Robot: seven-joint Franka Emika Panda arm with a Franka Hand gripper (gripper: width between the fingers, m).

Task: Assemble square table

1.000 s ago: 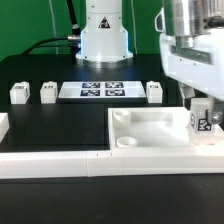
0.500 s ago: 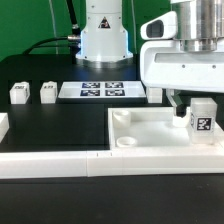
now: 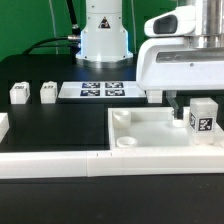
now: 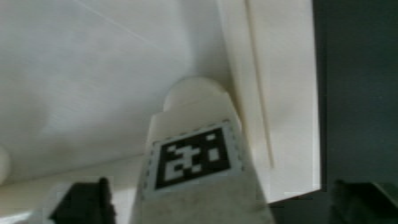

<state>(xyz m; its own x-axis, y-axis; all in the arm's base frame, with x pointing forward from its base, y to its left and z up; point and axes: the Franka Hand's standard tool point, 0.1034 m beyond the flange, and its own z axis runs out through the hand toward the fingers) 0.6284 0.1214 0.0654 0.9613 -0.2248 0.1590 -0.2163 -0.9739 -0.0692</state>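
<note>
The white square table top lies at the exterior view's right, with a round socket at its near corner. One white leg with a black-and-white tag stands upright at its near right corner. My gripper is low around this leg. In the wrist view the leg stands between my two dark fingers, with a gap on each side, so the gripper is open. Two more legs stand on the black table at the left.
The marker board lies at the back centre, in front of the robot base. A long white rail runs along the front edge. A short white piece sits at the far left.
The hand has swung round. The tagged leg still stands upright on the table top's corner.
</note>
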